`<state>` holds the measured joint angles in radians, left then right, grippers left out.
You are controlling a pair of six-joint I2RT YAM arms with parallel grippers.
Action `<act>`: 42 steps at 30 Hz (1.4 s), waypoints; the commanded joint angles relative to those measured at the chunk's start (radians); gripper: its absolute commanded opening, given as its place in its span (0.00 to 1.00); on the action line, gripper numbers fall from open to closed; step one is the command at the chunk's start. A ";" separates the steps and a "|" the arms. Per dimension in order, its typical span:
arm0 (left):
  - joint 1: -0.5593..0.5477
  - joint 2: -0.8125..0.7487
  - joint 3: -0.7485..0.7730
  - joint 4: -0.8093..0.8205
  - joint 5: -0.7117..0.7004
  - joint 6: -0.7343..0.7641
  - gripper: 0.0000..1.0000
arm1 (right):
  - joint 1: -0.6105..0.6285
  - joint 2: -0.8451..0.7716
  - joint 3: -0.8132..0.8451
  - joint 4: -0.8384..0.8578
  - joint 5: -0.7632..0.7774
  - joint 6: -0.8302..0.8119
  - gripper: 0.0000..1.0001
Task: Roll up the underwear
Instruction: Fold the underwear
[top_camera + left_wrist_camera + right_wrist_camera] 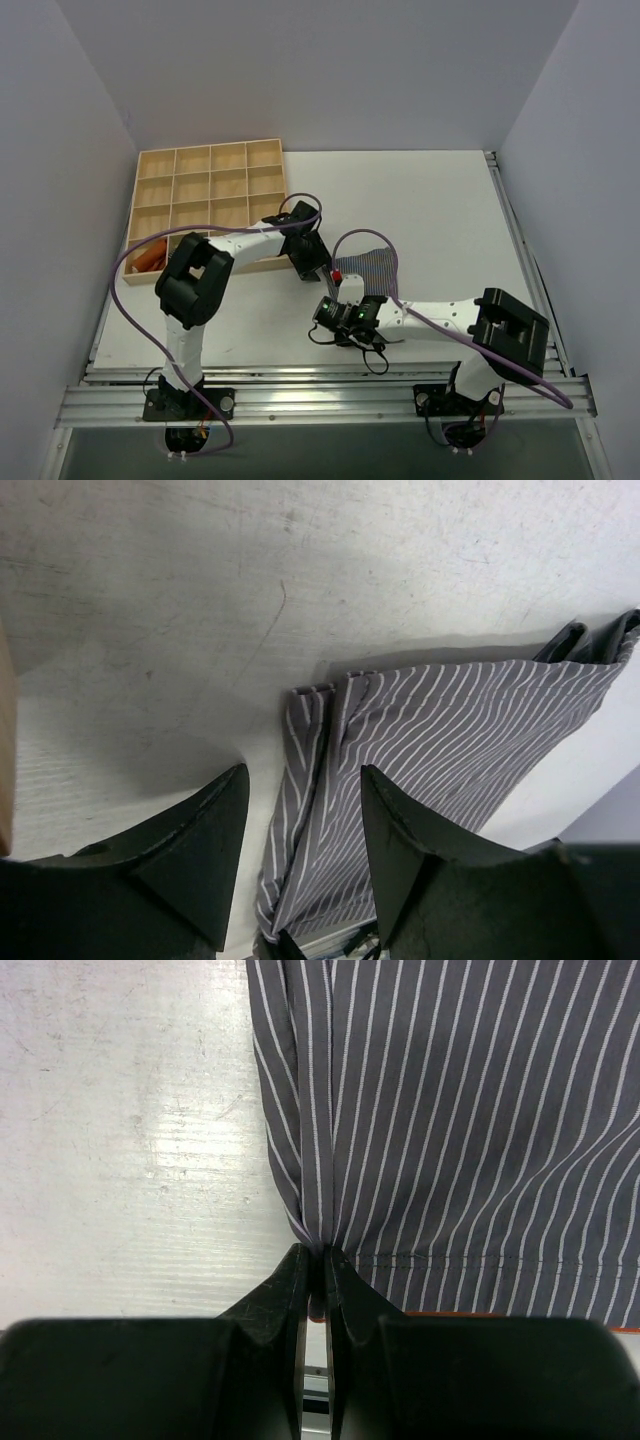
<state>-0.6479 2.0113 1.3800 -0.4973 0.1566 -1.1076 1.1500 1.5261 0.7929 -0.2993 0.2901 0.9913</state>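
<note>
The underwear (376, 268) is a grey cloth with thin white stripes, lying flat on the white table between the arms. It also shows in the right wrist view (450, 1110) and the left wrist view (450, 720). My right gripper (317, 1252) is shut on its near left corner, by the stitched hem; in the top view this gripper (341, 290) is at the cloth's near left edge. My left gripper (302, 775) is open, its fingers standing either side of the cloth's folded left edge; in the top view it (312, 262) is just left of the cloth.
A wooden compartment tray (210, 190) stands at the back left, with an orange cloth (148, 258) in its near left cell. Metal rails (320, 395) run along the table's near edge. White walls close in both sides and the back.
</note>
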 commanded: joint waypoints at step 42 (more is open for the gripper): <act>-0.013 -0.249 -0.061 -0.274 -0.245 0.156 0.02 | 0.177 -0.049 0.086 -0.004 0.067 0.076 0.00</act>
<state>-0.6643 1.8381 1.3159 -0.6987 0.0025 -0.9802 1.3235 1.5093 0.8513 -0.2935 0.3096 1.0378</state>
